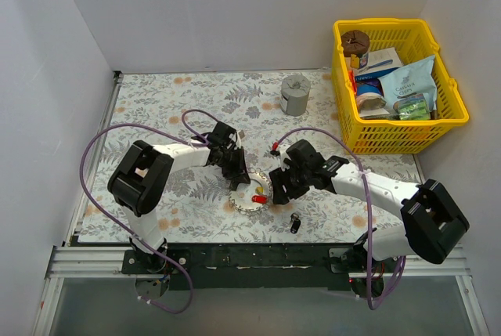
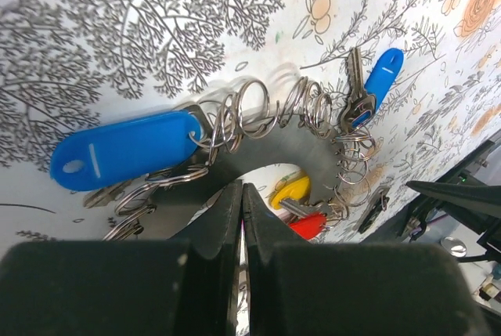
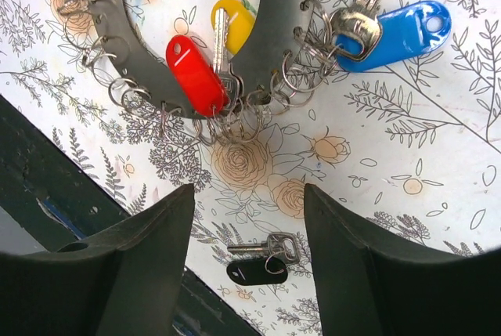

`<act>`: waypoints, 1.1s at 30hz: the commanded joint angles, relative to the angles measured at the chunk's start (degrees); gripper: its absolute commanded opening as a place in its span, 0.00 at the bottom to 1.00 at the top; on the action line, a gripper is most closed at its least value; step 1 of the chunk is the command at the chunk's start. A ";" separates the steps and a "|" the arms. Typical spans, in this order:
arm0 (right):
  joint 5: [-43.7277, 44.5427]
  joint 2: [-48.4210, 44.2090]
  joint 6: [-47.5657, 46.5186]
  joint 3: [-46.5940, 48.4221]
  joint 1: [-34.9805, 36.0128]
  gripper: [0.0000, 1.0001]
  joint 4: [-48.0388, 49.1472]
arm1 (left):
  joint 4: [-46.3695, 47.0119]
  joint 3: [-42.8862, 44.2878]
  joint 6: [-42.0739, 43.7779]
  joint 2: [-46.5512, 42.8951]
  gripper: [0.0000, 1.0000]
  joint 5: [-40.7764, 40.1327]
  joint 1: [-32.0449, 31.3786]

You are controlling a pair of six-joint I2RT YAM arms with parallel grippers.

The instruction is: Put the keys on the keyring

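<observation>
The keyring [image 1: 249,195] is a flat grey ring edged with small silver split rings, lying on the floral table between my arms. It carries keys with a red tag [image 3: 194,74], a yellow tag [image 3: 235,23] and a blue tag [image 3: 395,34]. In the left wrist view a large blue tag [image 2: 125,148] and a blue-tagged key [image 2: 382,77] hang from the ring [image 2: 297,152]. My left gripper [image 2: 241,191] is shut, its tips at the ring's inner edge. My right gripper [image 3: 246,195] is open and empty above a loose key [image 3: 262,250] with a black tag [image 3: 254,271].
A yellow basket [image 1: 450,89] full of packets stands at the back right. A grey cylindrical cup [image 1: 295,93] stands behind the ring. The loose black-tagged key [image 1: 294,224] lies near the table's front edge, beside the dark base rail [image 1: 250,258].
</observation>
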 commanded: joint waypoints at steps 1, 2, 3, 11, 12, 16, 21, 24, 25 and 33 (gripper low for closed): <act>0.43 -1.25 1.18 -0.61 -0.26 0.66 3.19 | -2.06 1.14 3.10 1.15 0.00 -3.33 0.87; -0.09 -1.25 1.45 -0.88 -0.26 0.66 3.63 | -2.06 1.23 3.19 0.89 0.00 -3.51 0.87; -0.18 -1.16 1.97 -0.97 -0.26 0.67 4.07 | -2.41 1.58 3.19 0.71 0.00 -3.60 0.87; -1.76 -0.02 5.22 -2.90 -0.26 0.63 8.73 | -0.65 0.88 3.63 -4.03 0.12 1.14 0.96; -2.20 0.24 5.75 -3.07 -0.26 0.61 9.17 | -0.04 0.62 3.54 -5.51 0.15 1.58 0.87; -3.79 1.21 7.07 -3.78 -0.26 0.54 12.51 | 0.66 0.44 3.72 -9.29 0.32 2.64 0.87; -4.93 2.97 7.60 -3.17 -0.17 0.50 13.57 | 0.93 0.09 3.98 -12.38 0.47 3.08 1.04; -5.98 3.41 8.13 -3.43 0.00 0.50 14.27 | 0.84 -0.44 3.89 -13.53 0.54 3.26 1.13; -6.25 3.41 8.39 -3.69 0.09 0.50 14.45 | 0.75 -0.52 3.89 -13.70 0.55 3.17 1.13; -6.69 5.34 11.29 -5.71 0.09 0.48 17.17 | 0.75 -1.75 3.81 -15.02 0.59 3.43 1.31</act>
